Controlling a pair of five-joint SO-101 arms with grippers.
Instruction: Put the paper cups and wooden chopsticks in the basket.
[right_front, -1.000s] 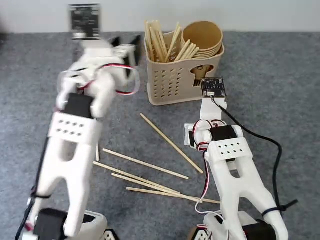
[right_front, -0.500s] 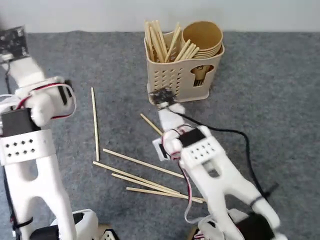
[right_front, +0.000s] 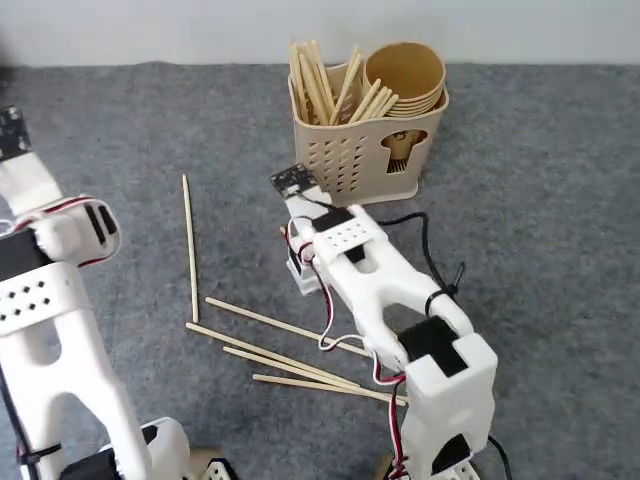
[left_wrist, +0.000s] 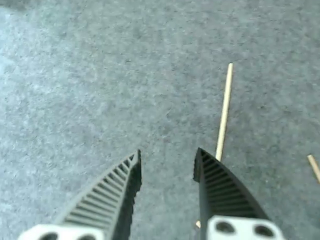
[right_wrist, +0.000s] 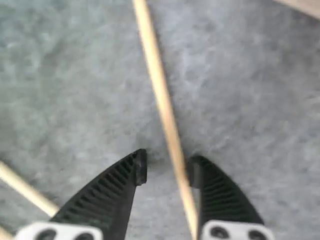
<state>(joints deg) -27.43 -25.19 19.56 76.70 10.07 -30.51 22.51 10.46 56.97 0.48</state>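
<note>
Holding cups (right_front: 405, 70), many chopsticks (right_front: 315, 80): basket (right_front: 340, 160), far edge. Several loose chopsticks (right_front: 290, 326) left mid-surface. Right gripper (right_wrist: 167, 157) parted astride one; left gripper (left_wrist: 168, 151) parted, empty.

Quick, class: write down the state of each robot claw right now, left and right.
Left claw: open, holding nothing.
Right claw: open, with a chopstick lying between its fingers, not yet gripped.

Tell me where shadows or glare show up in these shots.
High view: even, soft light, no glare; the basket casts just a faint shadow on the carpet. Left wrist view: flat light, no glare. Right wrist view: a dim shadow by the chopstick between the jaws.
</note>
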